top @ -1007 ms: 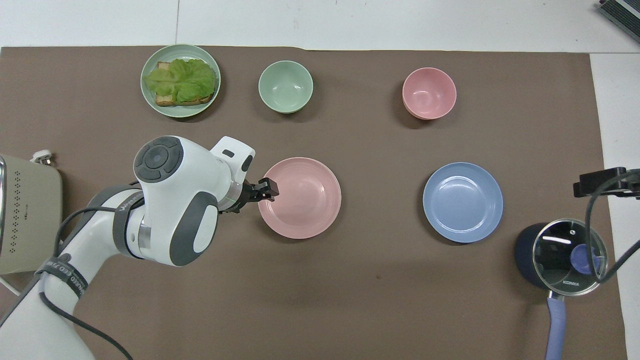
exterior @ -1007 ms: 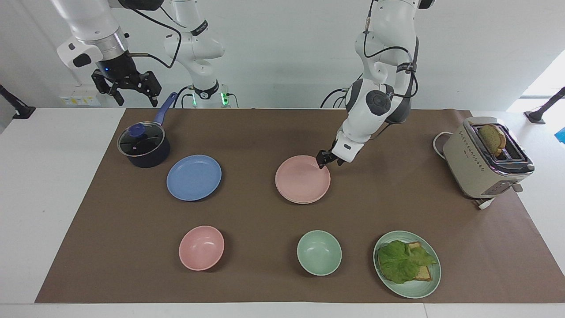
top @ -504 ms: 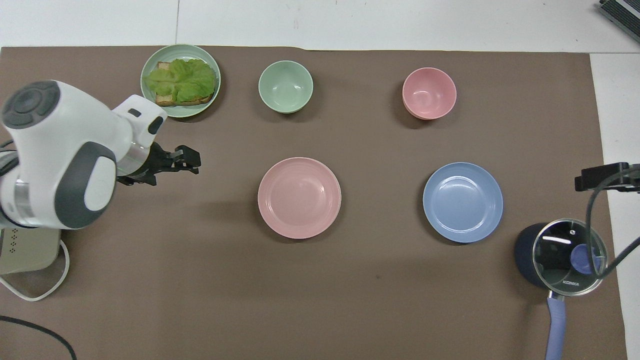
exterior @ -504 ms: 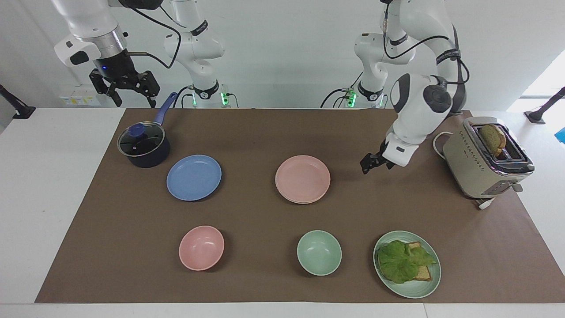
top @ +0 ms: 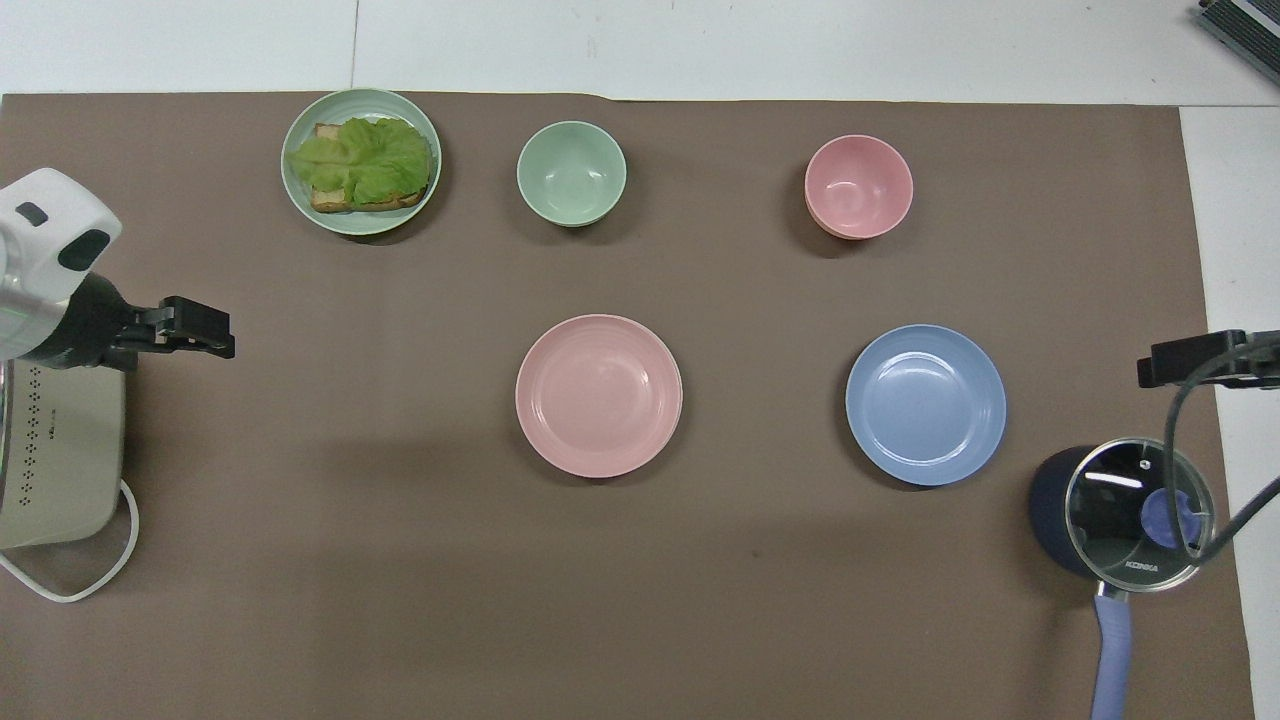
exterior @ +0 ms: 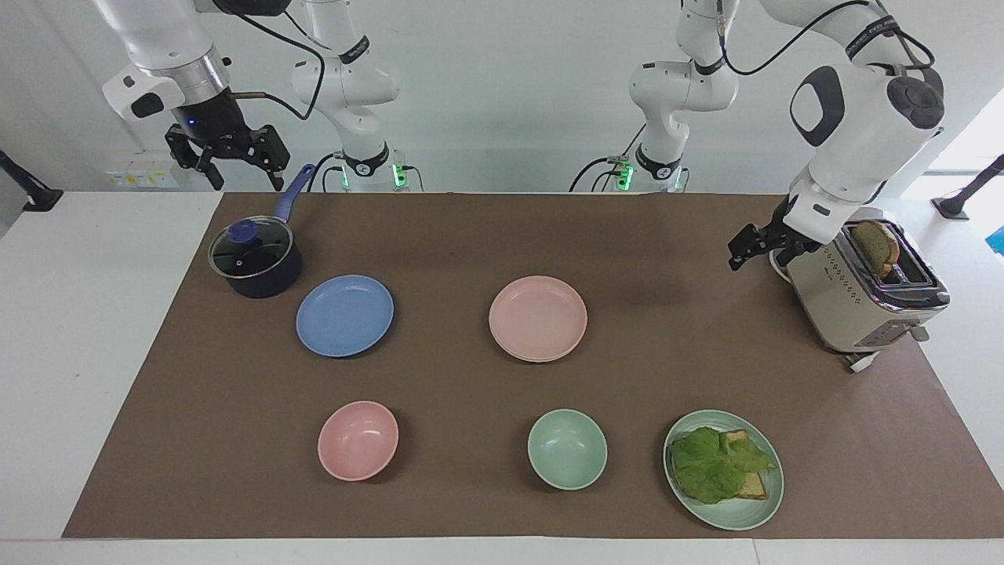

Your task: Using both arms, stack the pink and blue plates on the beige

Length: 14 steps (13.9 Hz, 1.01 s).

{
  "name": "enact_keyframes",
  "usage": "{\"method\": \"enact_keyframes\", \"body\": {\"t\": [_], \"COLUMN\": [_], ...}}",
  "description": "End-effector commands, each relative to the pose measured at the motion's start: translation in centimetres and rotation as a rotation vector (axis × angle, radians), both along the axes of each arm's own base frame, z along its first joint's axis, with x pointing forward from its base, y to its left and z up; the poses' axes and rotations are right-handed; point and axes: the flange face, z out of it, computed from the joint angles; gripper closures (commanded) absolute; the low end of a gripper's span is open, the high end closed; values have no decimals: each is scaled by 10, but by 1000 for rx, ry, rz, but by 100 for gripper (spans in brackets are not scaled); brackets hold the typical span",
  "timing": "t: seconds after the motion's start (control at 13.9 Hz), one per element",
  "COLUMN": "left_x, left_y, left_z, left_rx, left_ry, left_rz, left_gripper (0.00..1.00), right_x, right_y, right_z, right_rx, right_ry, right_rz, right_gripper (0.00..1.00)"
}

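Note:
The pink plate (exterior: pixel 538 316) (top: pixel 599 394) lies mid-mat, and a thin paler rim shows under its edge; of the beige plate I see no more than that. The blue plate (exterior: pixel 344 315) (top: pixel 926 403) lies beside it toward the right arm's end, next to the pot. My left gripper (exterior: pixel 737 256) (top: pixel 212 340) hangs open and empty over the mat beside the toaster, well away from the pink plate. My right gripper (exterior: pixel 241 174) (top: pixel 1152 372) waits open and empty, raised near the pot.
A lidded dark pot (exterior: pixel 256 259) with a blue handle stands by the blue plate. A toaster (exterior: pixel 863 282) holding bread is at the left arm's end. Farthest from the robots stand a pink bowl (exterior: pixel 358 439), a green bowl (exterior: pixel 567 449) and a green plate (exterior: pixel 765 506) with lettuce toast.
My left gripper has left the pink plate's rim and swung up and away to the toaster. The pink plate stays where it was. The right arm barely shifted.

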Motion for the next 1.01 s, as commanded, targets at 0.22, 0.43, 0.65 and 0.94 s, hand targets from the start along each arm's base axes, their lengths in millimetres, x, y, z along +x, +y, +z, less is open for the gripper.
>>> {"method": "enact_keyframes", "body": {"t": [0.22, 0.43, 0.65, 0.94], "left_x": [-9, -14, -15, -14], "left_y": [17, 18, 18, 17], "left_z": [49, 60, 61, 61], "left_rx": [31, 27, 27, 26], "left_ry": [-20, -36, -40, -43], "left_rz": [-65, -65, -60, -61], "left_gripper": [0, 0, 0, 0], "right_x": [3, 11, 23, 43], "right_y": [-4, -5, -5, -23], "right_z": [-27, -57, -107, -177], "right_rx": [-14, -15, -17, -9], "right_ry": [-7, -24, 1, 12], "right_rz": [47, 48, 56, 74], "right_gripper": [0, 0, 0, 0]}}
